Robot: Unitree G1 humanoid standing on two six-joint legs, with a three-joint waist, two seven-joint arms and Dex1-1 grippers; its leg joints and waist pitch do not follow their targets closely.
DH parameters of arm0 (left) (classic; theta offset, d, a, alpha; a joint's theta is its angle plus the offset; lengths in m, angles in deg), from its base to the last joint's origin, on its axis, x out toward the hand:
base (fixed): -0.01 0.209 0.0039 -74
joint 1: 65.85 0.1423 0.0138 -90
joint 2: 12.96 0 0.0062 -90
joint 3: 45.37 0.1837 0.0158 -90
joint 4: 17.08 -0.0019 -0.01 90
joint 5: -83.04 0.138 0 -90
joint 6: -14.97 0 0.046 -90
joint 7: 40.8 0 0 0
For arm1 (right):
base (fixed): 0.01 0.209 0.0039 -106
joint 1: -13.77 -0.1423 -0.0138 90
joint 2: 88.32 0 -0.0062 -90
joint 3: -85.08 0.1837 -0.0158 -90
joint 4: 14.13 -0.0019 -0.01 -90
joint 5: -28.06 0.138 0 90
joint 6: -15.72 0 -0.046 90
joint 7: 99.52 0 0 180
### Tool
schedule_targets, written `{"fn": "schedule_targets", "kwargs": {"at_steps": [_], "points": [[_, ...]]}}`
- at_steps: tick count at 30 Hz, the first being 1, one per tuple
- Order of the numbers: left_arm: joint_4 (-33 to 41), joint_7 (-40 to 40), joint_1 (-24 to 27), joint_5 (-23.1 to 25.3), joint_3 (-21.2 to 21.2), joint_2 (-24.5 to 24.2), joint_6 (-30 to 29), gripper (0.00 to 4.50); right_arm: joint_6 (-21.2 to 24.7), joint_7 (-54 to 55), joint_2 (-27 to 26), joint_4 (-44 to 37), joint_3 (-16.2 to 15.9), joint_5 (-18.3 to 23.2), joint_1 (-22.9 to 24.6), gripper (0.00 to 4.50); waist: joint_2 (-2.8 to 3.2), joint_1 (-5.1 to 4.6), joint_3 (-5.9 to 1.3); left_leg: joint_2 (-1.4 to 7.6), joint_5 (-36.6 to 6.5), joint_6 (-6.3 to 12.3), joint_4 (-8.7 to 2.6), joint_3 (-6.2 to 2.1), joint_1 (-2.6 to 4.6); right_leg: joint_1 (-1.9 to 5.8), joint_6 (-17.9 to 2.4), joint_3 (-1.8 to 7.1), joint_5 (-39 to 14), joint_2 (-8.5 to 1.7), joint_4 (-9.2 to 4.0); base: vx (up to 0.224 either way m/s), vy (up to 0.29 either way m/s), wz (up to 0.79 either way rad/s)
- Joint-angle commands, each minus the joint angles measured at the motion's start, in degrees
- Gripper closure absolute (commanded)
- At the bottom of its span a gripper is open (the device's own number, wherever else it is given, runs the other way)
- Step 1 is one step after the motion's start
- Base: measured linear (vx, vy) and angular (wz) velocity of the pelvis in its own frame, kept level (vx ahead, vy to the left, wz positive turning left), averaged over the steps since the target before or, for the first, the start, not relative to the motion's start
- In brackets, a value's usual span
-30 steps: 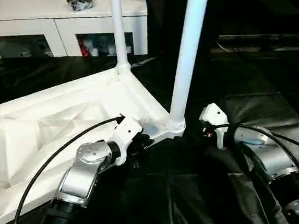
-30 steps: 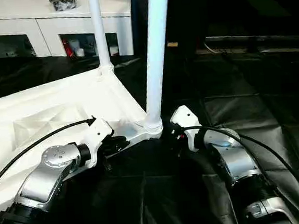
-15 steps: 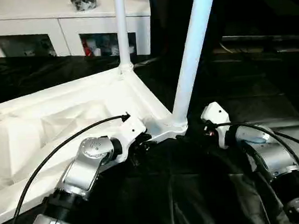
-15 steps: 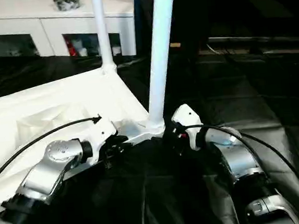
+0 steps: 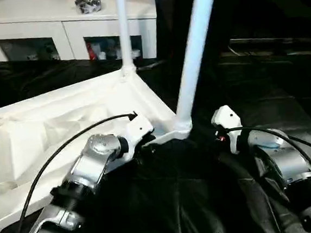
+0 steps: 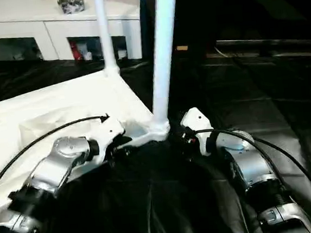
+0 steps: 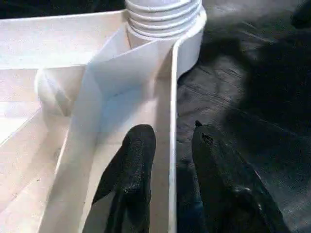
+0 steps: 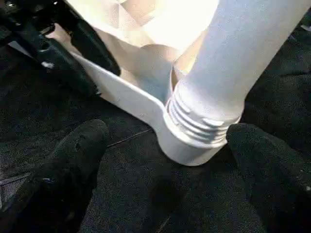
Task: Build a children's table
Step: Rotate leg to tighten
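Note:
The children's table tabletop (image 5: 63, 124) lies ribbed side up on black cloth. Two white legs stand in its corner sockets, a far leg (image 5: 122, 26) and a near leg (image 5: 193, 58). My left gripper (image 7: 172, 131) straddles the tabletop's rim just short of the near socket (image 7: 163, 14). One finger (image 7: 131, 165) is inside the rim wall and the other outside, with narrow gaps to the wall, so it is open. My right gripper (image 8: 165, 132) stands wide open on either side of the near leg's threaded base (image 8: 199, 121), without touching it.
A white cabinet (image 5: 66, 31) with glass doors stands at the back, with small items on top. Wrinkled black cloth (image 5: 179, 201) covers the floor around the tabletop. A dark low rail (image 5: 274, 40) runs along the back right.
The head views have shifted a little. My left wrist has edged slightly along the rim toward the near socket. The right gripper stays open beside the leg's base.

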Motion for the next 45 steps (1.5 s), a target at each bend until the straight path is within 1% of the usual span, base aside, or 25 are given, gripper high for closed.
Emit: {"fn": "schedule_targets", "kwargs": {"at_steps": [1,3,4,5,8,9,10,11,13,14,15,16,19,21,25,26,28,29,30,32,35,38,41,44,45], "points": [[-0.10,-0.39,-0.57,-0.36,-1.01,-0.49,0.60,3.00,0.52,-0.31,0.63,-0.65,1.00,0.39,0.20,0.16,-0.02,0.17,-3.41,3.39,-9.48,1.59,-4.32,-1.67,1.39,1.55,-15.66,1.92,-1.72,-4.61,-4.47,0.000,0.000,0.00],[1.66,-2.16,-0.21,-1.28,-0.84,-0.80,0.43,3.00,0.56,-0.39,0.63,-0.79,1.01,0.44,0.28,0.16,0.04,0.21,-3.51,3.43,-8.58,1.82,-4.30,-1.70,1.35,1.56,-15.82,1.87,-0.51,-4.58,-4.25,0.000,0.000,0.00],[2.01,-2.65,-0.21,-1.62,-0.72,-0.89,0.17,2.70,0.60,-0.39,0.64,-0.89,1.01,0.46,0.34,0.16,0.05,0.26,-3.62,3.43,-7.57,2.15,-4.21,-1.69,1.33,1.58,-16.04,1.85,1.24,-4.55,-4.05,0.000,0.000,0.00],[2.99,-4.23,-0.12,-2.18,-0.32,-1.30,-0.59,2.64,0.64,-0.38,0.64,-0.98,1.01,0.48,0.44,0.16,0.22,0.35,-3.74,3.46,-6.41,2.61,-4.15,-1.73,1.32,1.64,-16.34,1.81,3.27,-4.56,-3.81,0.000,0.000,0.00],[3.87,-5.71,-0.29,-2.38,0.06,-1.76,-1.28,2.64,0.67,-0.39,0.65,-1.02,1.01,0.51,0.51,0.16,0.21,0.37,-3.87,3.44,-4.34,3.82,-3.94,-1.62,1.24,1.71,-17.05,1.74,7.42,-4.50,-3.42,0.000,0.000,0.00],[3.21,-5.31,-0.84,-1.70,0.20,-1.79,-0.47,2.58,0.63,-0.43,0.64,-0.93,1.02,0.50,0.43,0.16,0.22,0.37,-3.90,3.43,-4.03,4.05,-3.90,-1.61,1.24,1.72,-17.15,1.73,8.05,-4.49,-3.38,0.000,0.000,0.00],[2.61,-5.01,-1.22,-1.41,0.20,-1.71,-0.05,2.37,0.60,-0.45,0.65,-0.86,1.02,0.49,0.37,0.16,0.25,0.37,-3.93,3.39,-3.75,4.25,-3.84,-1.59,1.20,1.75,-17.22,1.72,8.69,-4.45,-3.33,0.000,0.000,0.00],[2.34,-4.90,-1.39,-1.33,0.17,-1.66,0.09,2.37,0.58,-0.46,0.65,-0.82,1.02,0.48,0.34,0.16,0.21,0.44,-4.06,3.37,-3.02,4.76,-3.70,-1.55,1.22,1.80,-17.40,1.72,10.43,-4.44,-3.18,0.000,0.000,0.00],[0.68,-3.71,-2.38,-0.78,-0.08,-1.23,1.14,2.37,0.56,-0.45,0.66,-0.76,1.09,0.49,0.26,0.16,0.26,0.52,-4.12,3.34,-2.67,5.07,-3.63,-1.51,1.22,1.75,-17.48,1.68,11.49,-4.33,-3.09,0.000,0.000,0.00],[-1.25,-2.83,-3.57,-0.22,-0.09,-0.89,1.85,2.37,0.49,-0.42,0.66,-0.62,1.12,0.46,0.14,0.16,0.30,0.56,-4.11,3.34,-2.89,5.07,-3.62,-1.49,1.26,1.68,-17.54,1.67,11.52,-4.33,-3.10,0.000,0.000,0.00],[-1.25,-2.83,-3.57,-0.22,-0.09,-0.89,1.85,2.37,0.49,-0.42,0.66,-0.62,1.12,0.46,0.14,0.16,0.35,0.53,-4.06,3.31,-3.51,4.98,-3.65,-1.49,1.24,1.67,-17.48,1.65,11.22,-4.27,-3.20,0.000,0.000,0.00],[-2.68,-2.70,-4.41,0.08,0.17,-0.66,1.79,2.37,0.47,-0.46,0.71,-0.58,1.13,0.46,0.13,0.16,0.29,0.57,-4.04,3.34,-3.74,4.82,-3.68,-1.54,1.20,1.76,-17.48,1.65,11.02,-4.37,-3.17,0.000,0.000,0.00],[-4.58,-3.27,-5.11,-0.27,0.24,-0.04,1.15,2.37,0.50,-0.49,0.76,-0.69,1.10,0.45,0.26,0.16,0.34,0.53,-3.92,3.41,-5.44,4.00,-3.82,-1.54,1.23,1.78,-17.47,1.71,8.80,-4.56,-3.42,0.000,0.000,0.00],[-5.30,-4.20,-5.25,-0.66,0.31,0.42,0.90,2.37,0.52,-0.48,0.81,-0.72,1.09,0.41,0.39,0.16,0.39,0.54,-3.94,3.40,-5.14,3.94,-3.83,-1.57,1.22,1.77,-17.55,1.68,9.34,-4.47,-3.35,0.000,0.000,0.00],[-5.84,-4.74,-5.24,-1.21,0.17,1.12,0.32,2.37,0.55,-0.44,0.84,-0.79,1.12,0.42,0.52,0.16,0.30,0.55,-4.02,3.41,-4.36,4.39,-3.73,-1.58,1.12,1.89,-17.90,1.69,10.97,-4.56,-3.17,0.000,0.000,0.00],[-6.30,-5.04,-5.36,-1.30,0.25,1.25,0.48,2.52,0.57,-0.41,0.85,-0.86,1.15,0.42,0.60,0.16,0.32,0.57,-3.98,3.39,-4.40,4.68,-3.73,-1.55,1.14,1.82,-18.06,1.66,10.93,-4.53,-3.23,0.000,0.000,0.00],[-7.37,-5.30,-5.68,-1.38,0.10,1.52,1.07,2.73,0.62,-0.30,0.85,-0.96,1.20,0.42,0.73,0.16,0.31,0.57,-3.95,3.38,-4.85,4.62,-3.75,-1.55,1.18,1.81,-18.02,1.67,10.13,-4.51,-3.32,0.000,0.000,0.00],[-7.46,-5.31,-5.70,-1.39,0.07,1.54,1.12,2.75,0.62,-0.29,0.85,-0.96,1.21,0.42,0.74,0.16,0.30,0.55,-3.92,3.42,-5.11,4.55,-3.79,-1.56,1.16,1.84,-18.01,1.68,9.74,-4.58,-3.36,0.000,0.000,0.00],[-7.96,-5.13,-5.93,-1.41,-0.28,1.73,1.35,2.75,0.61,-0.29,0.84,-0.92,1.24,0.45,0.74,0.16,0.74,0.53,-3.95,3.45,-5.45,4.23,-3.81,-1.60,1.23,1.78,-17.94,1.68,9.71,-4.55,-3.43,0.000,0.000,0.00],[-8.32,-5.16,-6.11,-1.43,-0.52,1.86,1.51,3.09,0.60,-0.28,0.84,-0.87,1.26,0.47,0.75,0.16,0.45,0.58,-3.96,3.40,-5.52,4.19,-3.78,-1.59,1.16,1.93,-18.06,1.69,10.04,-4.59,-3.35,0.000,0.000,0.00],[-8.39,-5.48,-6.12,-1.46,-0.56,1.80,1.55,3.19,0.52,-0.29,0.82,-0.79,1.22,0.47,0.78,0.16,0.50,0.64,-3.97,3.42,-5.32,4.39,-3.77,-1.60,1.15,1.92,-18.08,1.69,10.00,-4.62,-3.35,0.000,0.000,0.00],[-8.27,-6.36,-5.86,-1.46,-0.39,1.30,1.65,3.51,0.46,-0.28,0.79,-0.70,1.23,0.46,0.65,0.16,0.48,0.61,-3.99,3.48,-4.89,4.64,-3.78,-1.63,1.13,1.91,-18.12,1.65,10.26,-4.63,-3.28,0.000,0.000,0.00],[-8.36,-6.77,-5.75,-1.15,-0.13,1.02,1.82,3.63,0.48,-0.39,0.89,-0.69,1.30,0.50,0.57,0.16,0.43,0.58,-3.94,3.46,-5.12,4.64,-3.80,-1.60,1.10,1.90,-18.12,1.68,9.71,-4.65,-3.34,0.000,0.000,0.00],[-8.37,-7.20,-5.46,-0.84,0.23,0.73,2.00,3.98,0.64,-0.72,1.01,-0.70,1.46,0.74,0.45,0.16,0.48,0.58,-3.93,3.48,-5.26,4.61,-3.81,-1.60,1.14,1.87,-18.05,1.68,9.47,-4.67,-3.36,0.000,0.000,0.00],[-8.12,-7.78,-5.23,-1.01,0.32,0.64,2.16,3.98,0.71,-0.94,1.10,-0.73,1.54,0.89,0.41,0.16,0.57,0.57,-3.91,3.50,-5.41,4.52,-3.84,-1.60,1.18,1.81,-18.03,1.67,9.26,-4.62,-3.39,0.000,0.000,0.00]]}}
